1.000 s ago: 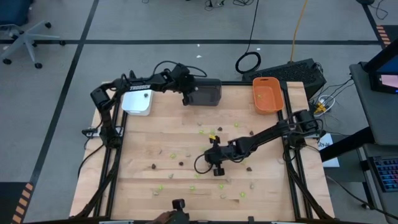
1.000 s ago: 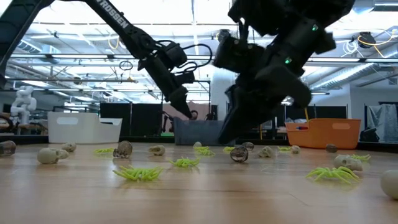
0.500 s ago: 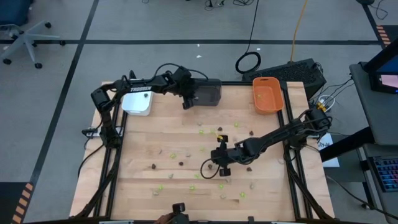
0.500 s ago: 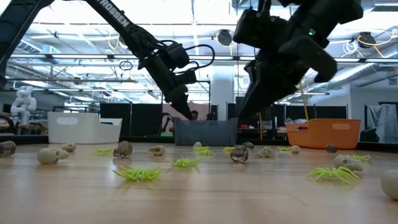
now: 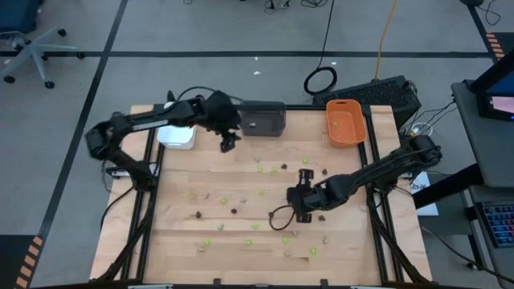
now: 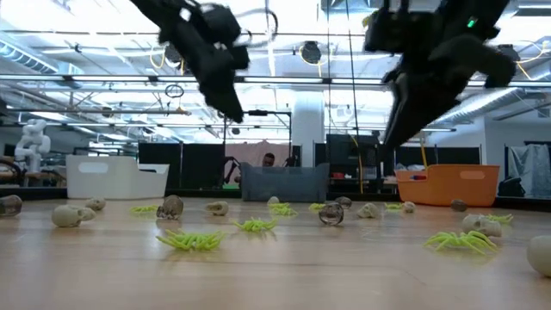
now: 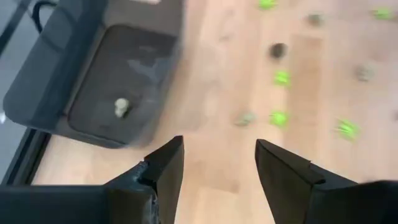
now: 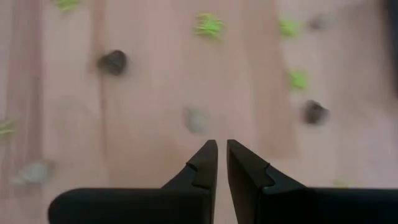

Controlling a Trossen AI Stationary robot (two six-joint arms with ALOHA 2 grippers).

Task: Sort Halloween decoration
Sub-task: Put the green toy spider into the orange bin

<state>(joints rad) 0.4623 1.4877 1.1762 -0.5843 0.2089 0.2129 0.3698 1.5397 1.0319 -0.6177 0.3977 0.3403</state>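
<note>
Tiny Halloween decoration pieces lie scattered on the wooden table: lime green spiders [image 6: 191,240] [image 5: 259,168], pale skulls [image 6: 69,215] and dark pieces [image 5: 198,214]. One pale piece [image 7: 121,107] lies on the floor of the dark grey tray [image 5: 263,119]. My left gripper [image 5: 227,146] [image 7: 217,158] hangs open in the air beside that tray's near left corner, with nothing between its fingers. Above the table's middle right, my right gripper [image 5: 304,175] [image 8: 222,149] is shut and raised, and nothing shows between its fingertips.
A white tray [image 5: 177,132] stands at the far left and an orange tray [image 5: 345,122] at the far right, either side of the dark grey one. More pieces lie along the near half of the table [image 5: 241,241].
My left gripper has opened, risen and drawn back from over the dark grey tray toward the table's left and near side. My right gripper has lifted off the table and gone toward the right edge, staying shut.
</note>
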